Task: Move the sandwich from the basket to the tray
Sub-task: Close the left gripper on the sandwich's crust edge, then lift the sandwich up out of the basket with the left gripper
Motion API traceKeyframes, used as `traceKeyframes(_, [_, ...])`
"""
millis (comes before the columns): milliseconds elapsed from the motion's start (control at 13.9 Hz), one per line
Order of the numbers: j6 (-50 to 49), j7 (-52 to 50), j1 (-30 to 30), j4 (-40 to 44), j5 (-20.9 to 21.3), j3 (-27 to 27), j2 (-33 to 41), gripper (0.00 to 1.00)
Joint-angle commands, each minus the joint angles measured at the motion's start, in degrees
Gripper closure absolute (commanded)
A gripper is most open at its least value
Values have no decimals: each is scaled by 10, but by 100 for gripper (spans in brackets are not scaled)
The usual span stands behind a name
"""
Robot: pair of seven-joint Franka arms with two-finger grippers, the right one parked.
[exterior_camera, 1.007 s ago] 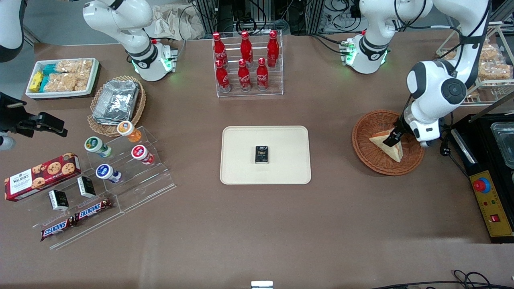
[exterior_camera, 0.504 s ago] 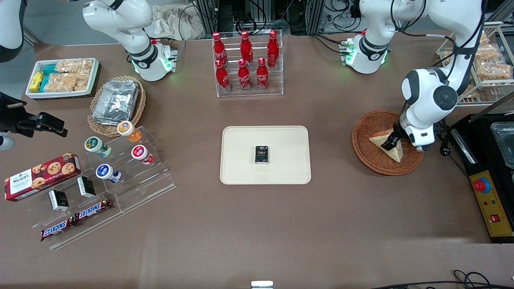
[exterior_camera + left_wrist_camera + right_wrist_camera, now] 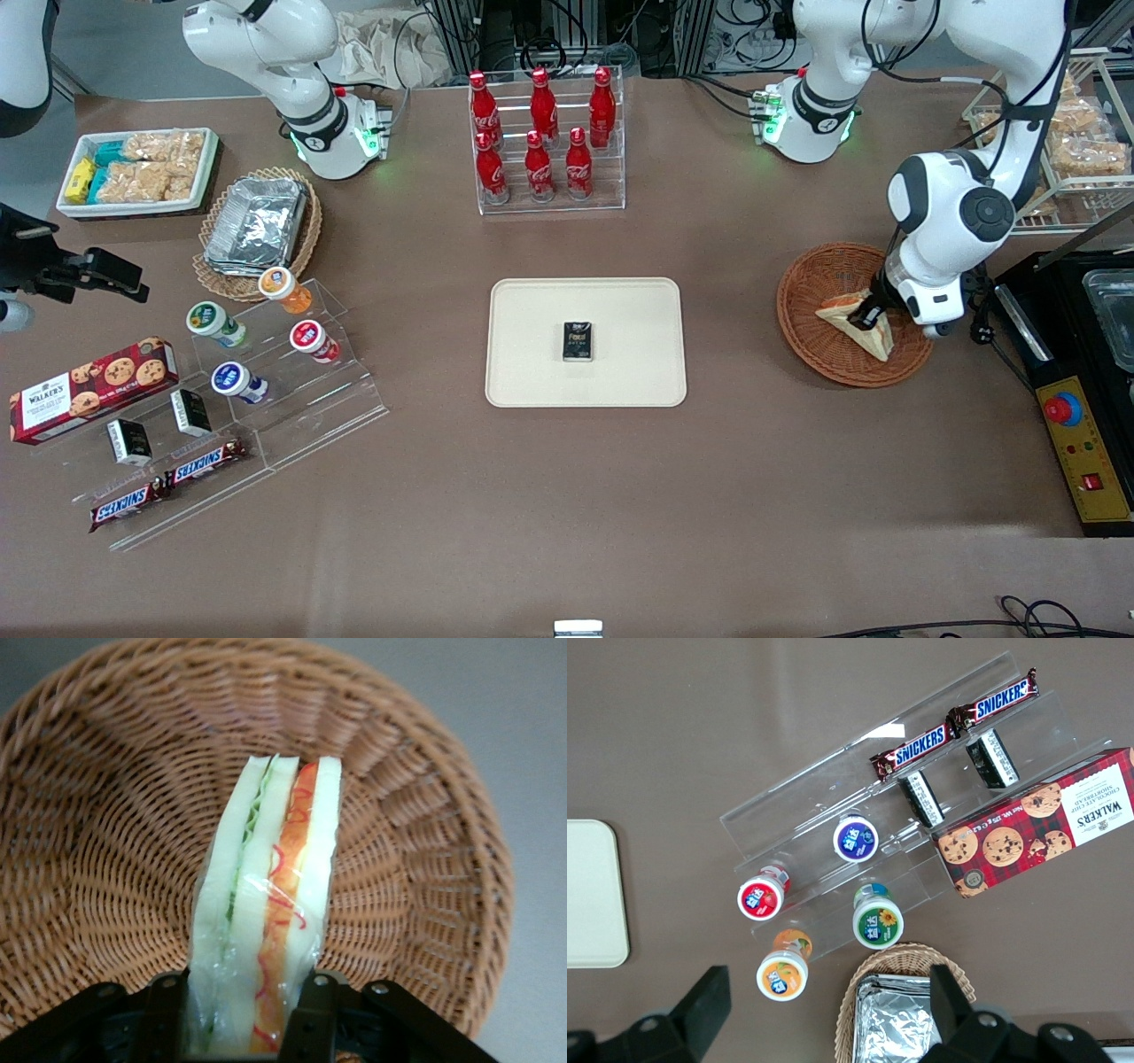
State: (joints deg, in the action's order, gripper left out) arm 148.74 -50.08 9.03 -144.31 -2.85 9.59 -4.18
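The sandwich [image 3: 852, 320] is a wrapped white-bread wedge standing on edge in the round reddish-brown basket [image 3: 802, 292], toward the working arm's end of the table. My gripper [image 3: 867, 316] is down in the basket, shut on the sandwich. In the left wrist view the black fingers [image 3: 317, 997] press both bread faces of the sandwich [image 3: 266, 904], and its red, orange and green filling edge faces the camera over the basket weave [image 3: 106, 859]. The cream tray [image 3: 532, 354] lies mid-table with a small black packet [image 3: 578, 342] on it.
A clear rack of red bottles [image 3: 542, 142] stands farther from the front camera than the tray. A black control box with a red button [image 3: 1083, 416] sits beside the basket at the table's end. A foil-filled tan basket [image 3: 257, 226] and an acrylic snack stand [image 3: 266, 381] lie toward the parked arm's end.
The gripper settled lower onto the sandwich and closed on it. The wedge is still standing on edge, and the wrist shifted slightly.
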Motion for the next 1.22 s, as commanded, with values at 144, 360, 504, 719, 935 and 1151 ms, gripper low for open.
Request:
traceKeyframes(144, [-107, 60, 1, 24, 10, 24, 96, 100])
traceKeyframes(360, [-228, 113, 1, 97, 12, 27, 127, 100])
traceKeyframes(504, [-339, 129, 2, 186, 21, 21, 125, 100])
traceKeyframes(719, [-503, 170, 6, 321, 31, -12, 121, 100])
traceKeyframes(935, [-607, 192, 5, 416, 32, -82, 117, 100])
traceKeyframes(1151, [-649, 189, 6, 484, 31, -165, 103, 100])
